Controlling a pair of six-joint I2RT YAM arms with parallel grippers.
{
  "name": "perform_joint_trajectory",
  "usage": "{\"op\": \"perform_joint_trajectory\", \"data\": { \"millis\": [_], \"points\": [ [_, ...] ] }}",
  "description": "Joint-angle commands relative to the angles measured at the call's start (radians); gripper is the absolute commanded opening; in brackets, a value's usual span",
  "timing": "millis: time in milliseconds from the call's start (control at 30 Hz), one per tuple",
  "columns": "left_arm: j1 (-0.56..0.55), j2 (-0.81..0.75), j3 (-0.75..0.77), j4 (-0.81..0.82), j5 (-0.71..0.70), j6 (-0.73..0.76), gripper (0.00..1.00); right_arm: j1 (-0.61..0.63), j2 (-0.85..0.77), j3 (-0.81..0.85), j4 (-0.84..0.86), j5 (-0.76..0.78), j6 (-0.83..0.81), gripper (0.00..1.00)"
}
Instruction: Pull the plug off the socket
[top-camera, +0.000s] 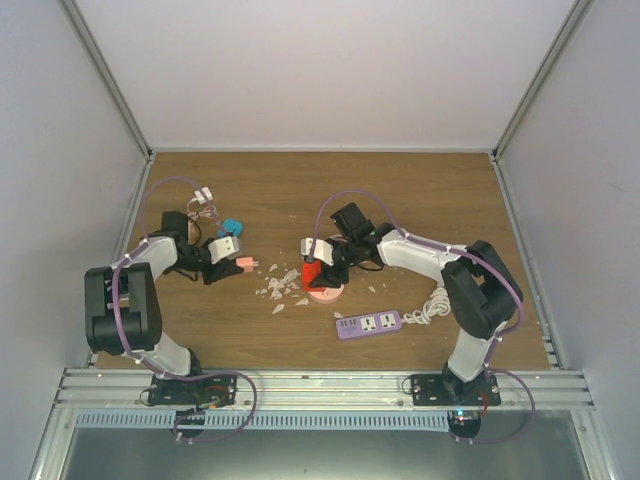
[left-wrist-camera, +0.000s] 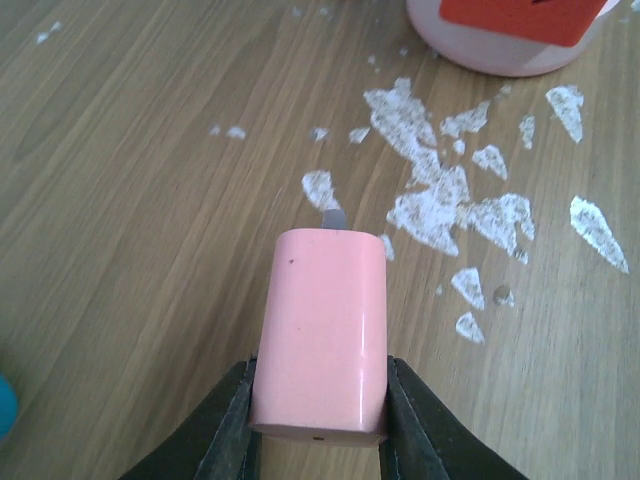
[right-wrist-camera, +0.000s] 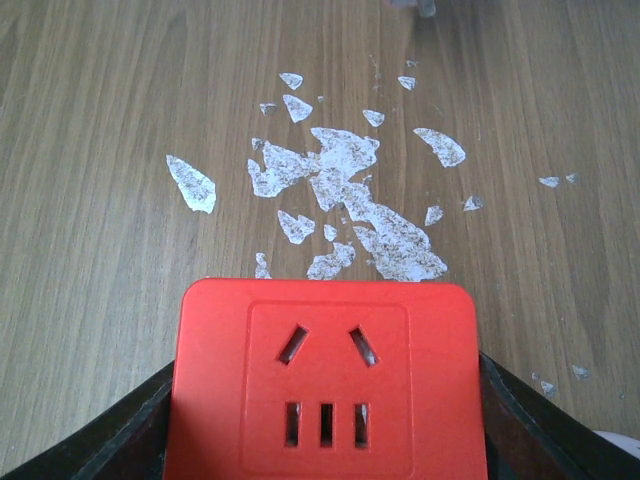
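My left gripper (top-camera: 240, 264) is shut on a pink plug (left-wrist-camera: 322, 332), its black fingers (left-wrist-camera: 412, 420) pressed on both sides; a grey prong tip shows at its far end, free in the air above the wood. The plug also shows in the top view (top-camera: 243, 264). My right gripper (top-camera: 313, 268) is shut on a red socket block (right-wrist-camera: 328, 385), whose face with empty slots points at the camera. In the top view the red socket (top-camera: 312, 273) sits over a pink round base (top-camera: 325, 292). Plug and socket are apart, about a hand's width between them.
White scuffed patches (right-wrist-camera: 345, 190) mark the wooden table between the grippers. A purple power strip (top-camera: 368, 324) with a coiled white cord (top-camera: 434, 306) lies near the right arm. A blue object (top-camera: 231, 227) and a small white connector (top-camera: 205, 195) lie behind the left gripper.
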Motion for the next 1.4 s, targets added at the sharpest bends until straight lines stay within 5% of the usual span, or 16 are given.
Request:
{"op": "perform_joint_trajectory", "data": {
  "millis": [0, 567, 1033, 1367],
  "points": [
    [0.063, -0.005, 0.025, -0.059, 0.001, 0.038, 0.07, -0.011, 0.046, 0.007, -0.074, 0.035, 0.012, 0.25],
    [0.196, 0.235, 0.221, -0.298, 0.016, -0.072, 0.18, -0.011, 0.036, 0.003, -0.069, 0.027, 0.004, 0.28],
    [0.205, 0.293, 0.267, -0.264, -0.042, -0.222, 0.48, -0.012, 0.035, 0.016, -0.083, -0.003, 0.006, 0.3],
    [0.205, 0.209, 0.25, -0.128, -0.055, -0.346, 0.42, -0.012, 0.033, 0.019, -0.087, -0.009, 0.008, 0.3]
  ]
}}
